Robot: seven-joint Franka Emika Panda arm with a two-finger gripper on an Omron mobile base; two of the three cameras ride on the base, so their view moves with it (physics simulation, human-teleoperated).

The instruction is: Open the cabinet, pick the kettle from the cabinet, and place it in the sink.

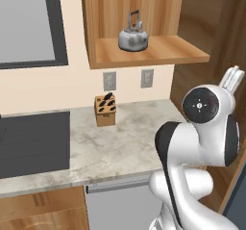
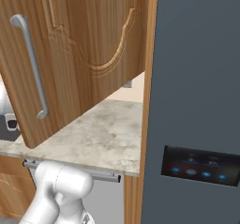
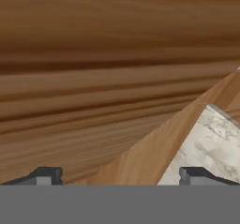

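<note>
Left base view: small squat silver-grey metal kettle [image 1: 132, 38] with tall dark handle stands upright on the pale shelf of the open brown wooden wall cabinet [image 1: 153, 56]. Hand view: two-finger gripper [image 3: 121, 175], jaws spread wide, empty, faces wood grain.

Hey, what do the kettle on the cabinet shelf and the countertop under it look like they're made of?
The kettle looks like brushed or mottled silver-grey metal with a dull sheen; its arched handle is darker, possibly plastic or coated metal. The countertop looks like polished pale stone, likely marble, judging by its grey veining. The cabinet shelf shows light wood grain.
</note>
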